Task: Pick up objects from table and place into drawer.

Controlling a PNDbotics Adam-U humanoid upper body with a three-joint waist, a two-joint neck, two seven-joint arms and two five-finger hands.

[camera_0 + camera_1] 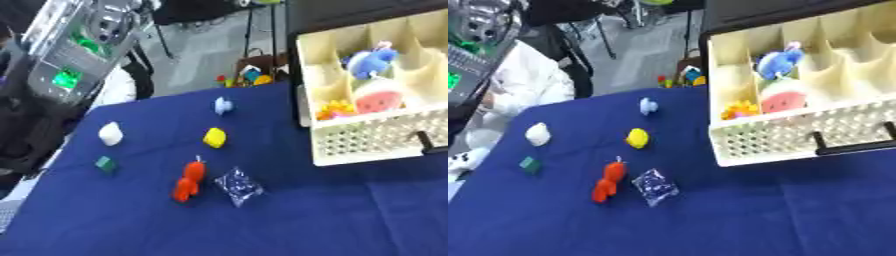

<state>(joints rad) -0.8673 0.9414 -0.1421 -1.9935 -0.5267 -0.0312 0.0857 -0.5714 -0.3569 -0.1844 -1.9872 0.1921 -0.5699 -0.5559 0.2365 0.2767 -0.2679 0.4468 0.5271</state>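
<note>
The drawer (pixel 798 135) stands pulled out at the desk's (pixel 332 215) right, already holding a blue plush (pixel 779 61), a pink one (pixel 784 101) and a yellow-orange thing (pixel 741 108); six small objects, including the orange toy (pixel 188 181), remain on the desk; I cannot tell the state of either robot hand

The cream drawer (pixel 763 142) stands open, holding a blue plush (pixel 779 61), a watermelon toy (pixel 783 101) and an orange toy (pixel 740 108). An orange figure (pixel 188 182), yellow toy (pixel 214 137) and white block (pixel 110 133) lie on the counter.

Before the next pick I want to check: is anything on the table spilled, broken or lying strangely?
Nothing stands out. The orange toy, yellow piece and clear packet lie apart on the blue cloth; the drawer is open.
</note>
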